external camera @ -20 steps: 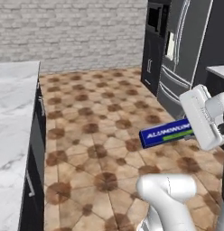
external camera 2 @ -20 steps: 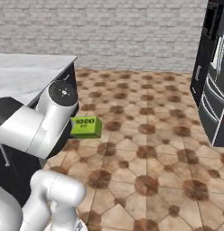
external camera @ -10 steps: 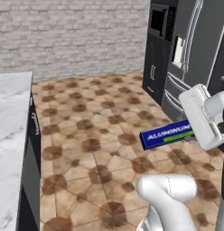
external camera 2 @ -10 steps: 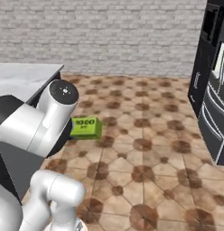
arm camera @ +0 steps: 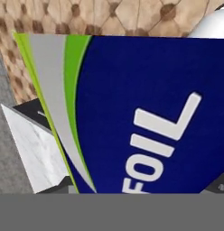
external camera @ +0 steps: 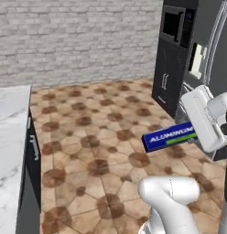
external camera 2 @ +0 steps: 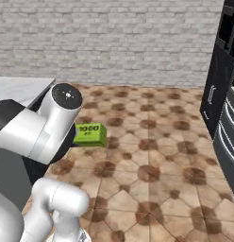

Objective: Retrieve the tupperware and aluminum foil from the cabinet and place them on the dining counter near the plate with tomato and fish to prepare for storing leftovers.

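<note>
My gripper (external camera: 198, 131) is shut on the aluminum foil (external camera: 170, 136), a long blue box with white lettering, held level above the tiled floor. The box's green end (external camera 2: 90, 134) sticks out past the arm in the right base view. Close up in the hand view, the aluminum foil (arm camera: 145, 108) shows its blue face, white letters and green-grey stripes. The tupperware, cabinet, dining counter, plate, tomato and fish are out of view.
A marble worktop (external camera: 9, 137) on black drawers (external camera: 32, 157) runs along the left; its corner (external camera 2: 22, 88) sits behind the arm. A tall black oven unit (external camera: 172, 55) and a steel fridge (external camera: 213, 41) stand at right. Brown tiled floor (external camera 2: 152, 156) lies ahead, then a brick wall (external camera: 78, 36).
The whole picture has shifted as the base drives: the worktop slides off to the left and the oven unit and fridge draw nearer. The foil stays in the gripper's hold.
</note>
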You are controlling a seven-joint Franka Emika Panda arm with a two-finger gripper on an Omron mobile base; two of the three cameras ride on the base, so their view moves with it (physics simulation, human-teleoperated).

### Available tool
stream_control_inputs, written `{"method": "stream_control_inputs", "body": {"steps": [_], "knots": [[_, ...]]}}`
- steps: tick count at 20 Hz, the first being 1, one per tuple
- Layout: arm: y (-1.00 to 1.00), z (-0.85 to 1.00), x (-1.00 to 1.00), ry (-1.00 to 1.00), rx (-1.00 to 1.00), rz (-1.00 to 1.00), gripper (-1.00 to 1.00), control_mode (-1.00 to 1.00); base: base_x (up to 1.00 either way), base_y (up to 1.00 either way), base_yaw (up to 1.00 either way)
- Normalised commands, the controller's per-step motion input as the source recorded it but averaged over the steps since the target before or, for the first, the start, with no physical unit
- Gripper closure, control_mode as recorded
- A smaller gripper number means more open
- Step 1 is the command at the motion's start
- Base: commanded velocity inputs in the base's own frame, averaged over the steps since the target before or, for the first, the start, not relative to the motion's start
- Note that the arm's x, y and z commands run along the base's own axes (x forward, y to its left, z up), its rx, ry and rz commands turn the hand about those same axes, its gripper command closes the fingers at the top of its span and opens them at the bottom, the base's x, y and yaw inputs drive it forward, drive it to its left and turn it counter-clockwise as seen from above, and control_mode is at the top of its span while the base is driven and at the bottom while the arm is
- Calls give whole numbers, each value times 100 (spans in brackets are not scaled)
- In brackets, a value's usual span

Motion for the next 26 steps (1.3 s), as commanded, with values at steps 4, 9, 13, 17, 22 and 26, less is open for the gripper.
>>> {"method": "stream_control_inputs", "body": {"steps": [4, 9, 13, 17, 22, 26], "knots": [[0, 0, 0, 0, 0, 0, 100, 100, 100, 0, 0], [0, 0, 0, 0, 0, 0, 100, 100, 100, -6, 0], [0, 0, 0, 0, 0, 0, 100, 100, 100, -11, 0], [0, 0, 0, 0, 0, 0, 100, 100, 100, -4, 2], [0, 0, 0, 0, 0, 0, 100, 100, 100, -2, 5], [0, 0, 0, 0, 0, 0, 100, 100, 100, -3, 10]]}}
